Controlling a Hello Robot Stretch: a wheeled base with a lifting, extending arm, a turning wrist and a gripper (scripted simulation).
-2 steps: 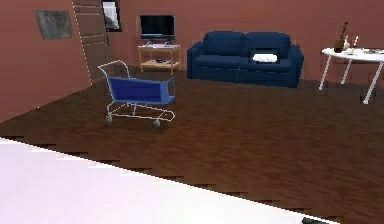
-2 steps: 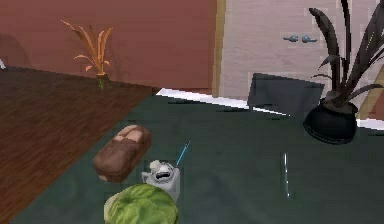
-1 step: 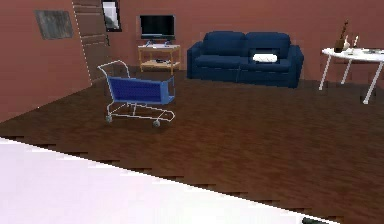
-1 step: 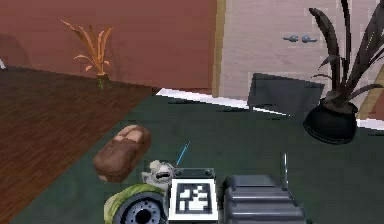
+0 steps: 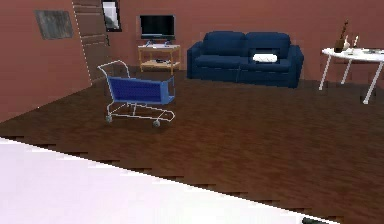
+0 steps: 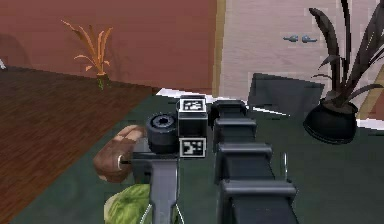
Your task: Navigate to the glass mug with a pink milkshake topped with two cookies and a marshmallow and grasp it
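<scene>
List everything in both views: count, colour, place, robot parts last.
padded blue sofa: one, blue, forward view's far wall.
blue-basket wire shopping cart: one, blue, on dark floor.
flat black television: one, black, on small wooden stand.
white table: one, white, forward view's right edge.
orange-leaved potted plant: one, orange, floor by red wall.
dark plant in black pot: one, black, on dark green tabletop.
brown rounded lump: one, brown, tabletop's left edge.
green striped round thing: one, green, bottom edge.
dark square arm bar: one, dark, bottom edge.
pincer: one, dark, by brown rounded lump; cannot tell whether it holds anything.
</scene>
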